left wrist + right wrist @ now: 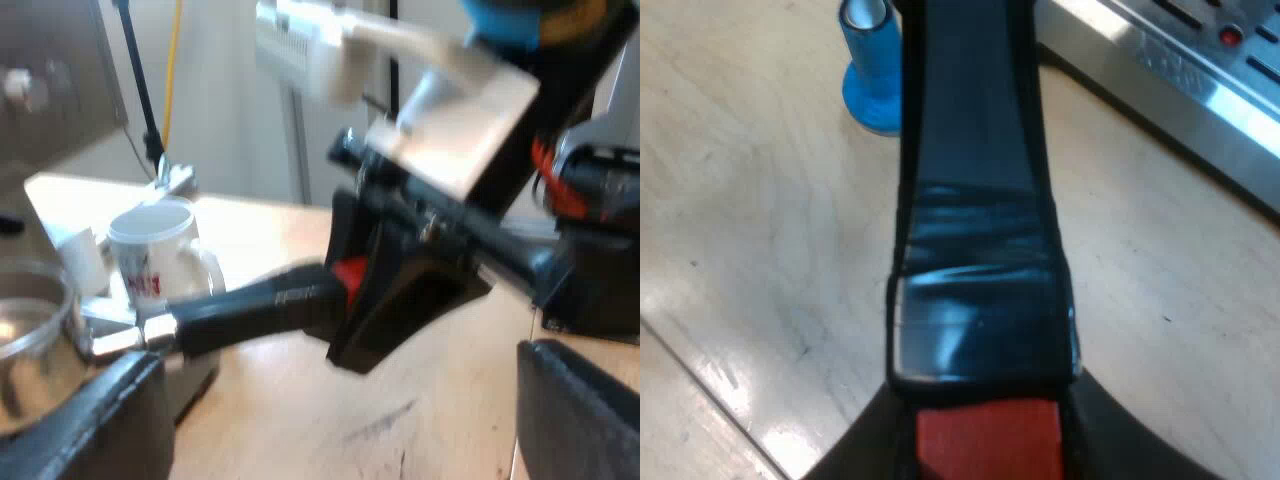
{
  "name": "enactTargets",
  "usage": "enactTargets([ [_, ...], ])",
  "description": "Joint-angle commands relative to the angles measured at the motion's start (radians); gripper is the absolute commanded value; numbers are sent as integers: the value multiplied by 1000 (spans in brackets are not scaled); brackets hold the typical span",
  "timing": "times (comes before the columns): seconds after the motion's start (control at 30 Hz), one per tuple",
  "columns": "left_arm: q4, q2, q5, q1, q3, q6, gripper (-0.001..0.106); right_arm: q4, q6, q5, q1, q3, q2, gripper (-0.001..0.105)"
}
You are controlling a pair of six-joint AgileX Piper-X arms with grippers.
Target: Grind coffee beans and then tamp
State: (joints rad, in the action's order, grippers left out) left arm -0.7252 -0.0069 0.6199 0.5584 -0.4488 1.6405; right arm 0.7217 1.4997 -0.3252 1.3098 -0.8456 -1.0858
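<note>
The metal holder (40, 340) hangs just above the wooden table, its dark handle (250, 305) reaching to the red end (350, 272). My right gripper (385, 290) is clamped around that end. Seen from the right wrist, the handle (975, 200) runs straight out from my right gripper (985, 450), and the red end (985, 440) sits between the fingers. A blue tamper (872, 75) stands upright on the table beyond the handle. My left gripper (335, 400) is open with its fingers (100, 420) wide apart, low over the table near the holder's bowl, with nothing between them.
A white mug (155, 245) stands behind the holder's bowl, beside the espresso machine (50, 80). The machine's metal drip tray (1180, 80) lies beside the handle, across from the tamper. Bare wooden table (300, 420) lies under both grippers.
</note>
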Motion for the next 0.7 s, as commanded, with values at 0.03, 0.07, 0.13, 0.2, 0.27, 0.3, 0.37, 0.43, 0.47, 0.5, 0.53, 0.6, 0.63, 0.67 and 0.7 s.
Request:
enactTargets([
  [0.03, -37, -64, -33, 5, -7, -1, 71, -16, 54, 10, -3, -16, 18, 0],
  [0.07, -54, -65, -52, 5, -7, -1, 71, -9, 54, 12, -3, -16, 19, 0],
  [0.13, -87, -65, -98, 5, -7, -4, 71, -4, 64, 20, -3, -16, 19, 0],
  [0.2, -109, -65, -140, 5, -7, -26, 71, 2, 100, 40, -3, -16, 19, 0],
  [0.27, -124, -65, -167, 5, -7, -54, 71, 2, 119, 40, -3, -16, 19, 0],
  [0.3, -129, -65, -176, 5, -7, -55, 71, 2, 131, 43, -3, -16, 19, 0],
  [0.37, -132, -65, -180, 5, -4, -55, 71, 6, 149, 43, -3, -16, 19, 0],
  [0.43, -131, -65, -179, 5, 2, -55, 71, 13, 161, 43, -3, -16, 19, 0],
  [0.47, -131, -65, -179, 5, 8, -55, 71, 20, 167, 53, -15, -16, 19, 0],
  [0.5, -131, -65, -179, 5, 16, -55, 71, 20, 166, 74, -26, -12, 19, 0],
  [0.53, -131, -65, -179, 5, 21, -55, 71, 20, 171, 88, -36, -10, 19, 0],
  [0.6, -117, -65, -179, 5, 27, -55, 71, 16, 184, 125, -72, -1, 19, 0],
  [0.63, -109, -65, -179, 5, 33, -55, 71, 16, 193, 133, -95, 3, 19, 0],
  [0.67, -105, -65, -179, 5, 36, -55, 71, 16, 221, 142, -116, 9, 19, 0],
  [0.7, -99, -65, -179, 5, 40, -55, 71, 16, 244, 152, -132, 15, 19, 0],
])
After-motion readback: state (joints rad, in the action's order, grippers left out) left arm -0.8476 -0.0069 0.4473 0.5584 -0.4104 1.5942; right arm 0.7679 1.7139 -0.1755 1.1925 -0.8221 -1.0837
